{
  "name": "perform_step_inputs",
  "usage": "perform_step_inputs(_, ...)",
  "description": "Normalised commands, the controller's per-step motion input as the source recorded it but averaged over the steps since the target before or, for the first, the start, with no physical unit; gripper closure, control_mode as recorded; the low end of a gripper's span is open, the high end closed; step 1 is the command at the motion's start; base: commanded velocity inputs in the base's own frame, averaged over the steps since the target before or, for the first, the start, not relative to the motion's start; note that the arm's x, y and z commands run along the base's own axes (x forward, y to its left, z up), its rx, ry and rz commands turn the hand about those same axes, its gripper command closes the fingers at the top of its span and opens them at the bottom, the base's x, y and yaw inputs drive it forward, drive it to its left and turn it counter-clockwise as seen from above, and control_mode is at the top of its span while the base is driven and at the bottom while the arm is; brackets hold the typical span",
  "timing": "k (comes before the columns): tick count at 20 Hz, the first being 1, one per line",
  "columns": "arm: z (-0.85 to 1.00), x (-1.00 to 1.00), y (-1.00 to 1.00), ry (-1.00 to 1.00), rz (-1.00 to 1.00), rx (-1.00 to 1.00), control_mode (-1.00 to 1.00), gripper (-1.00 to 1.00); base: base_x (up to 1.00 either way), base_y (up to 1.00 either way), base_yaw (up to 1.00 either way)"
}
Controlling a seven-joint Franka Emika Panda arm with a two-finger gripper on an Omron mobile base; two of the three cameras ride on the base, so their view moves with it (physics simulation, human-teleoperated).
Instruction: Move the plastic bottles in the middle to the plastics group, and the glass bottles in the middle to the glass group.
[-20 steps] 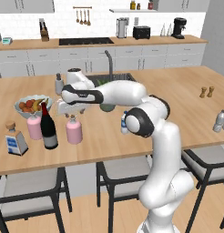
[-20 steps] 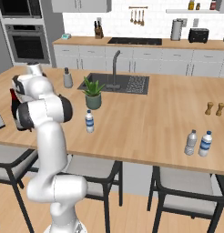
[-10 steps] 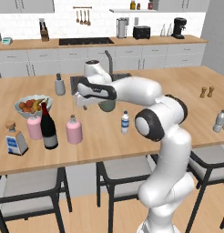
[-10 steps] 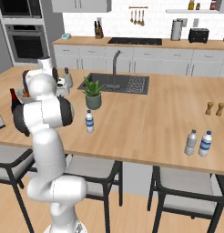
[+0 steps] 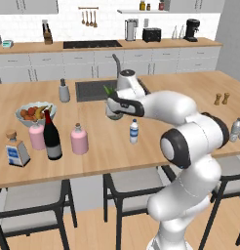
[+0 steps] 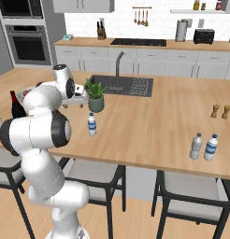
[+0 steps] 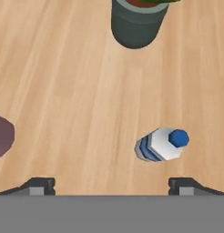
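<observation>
End effector (image 7: 112,184) hung above the counter (image 5: 156,141), fingers spread wide with nothing between them. In the hand view the small clear water bottle (image 7: 161,144) stood upright on the wood, blue cap toward the camera, nearer the right fingertip than the left. The potted plant (image 7: 137,20) sat beyond the bottle at the top of that view.

Landmark: potted plant (image 6: 95,95). The water bottle (image 6: 91,124) stood just in front of it, toward the stool side of the counter. Well to the plant's right, near the counter edge, stood two clear bottles (image 6: 204,146) of the plastics group. On the plant's other side, seen in the left base view: pink bottle (image 5: 79,139), dark wine bottle (image 5: 51,136), a second pink bottle (image 5: 37,136), the square cork-stoppered bottle (image 5: 16,149) and the fruit bowl (image 5: 35,113).
</observation>
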Motion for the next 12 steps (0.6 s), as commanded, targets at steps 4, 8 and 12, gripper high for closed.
perform_step_inputs(4,-0.03,0.09,-0.71,-0.04,-0.11,0.00,-1.00,-1.00,0.00,0.00,0.00)
perform_step_inputs(8,-0.06,0.69,-0.35,0.01,-0.03,0.00,-1.00,-1.00,0.00,0.00,0.00)
perform_step_inputs(12,-0.04,0.77,-0.12,0.10,0.00,0.01,-1.00,-1.00,0.00,0.00,0.00)
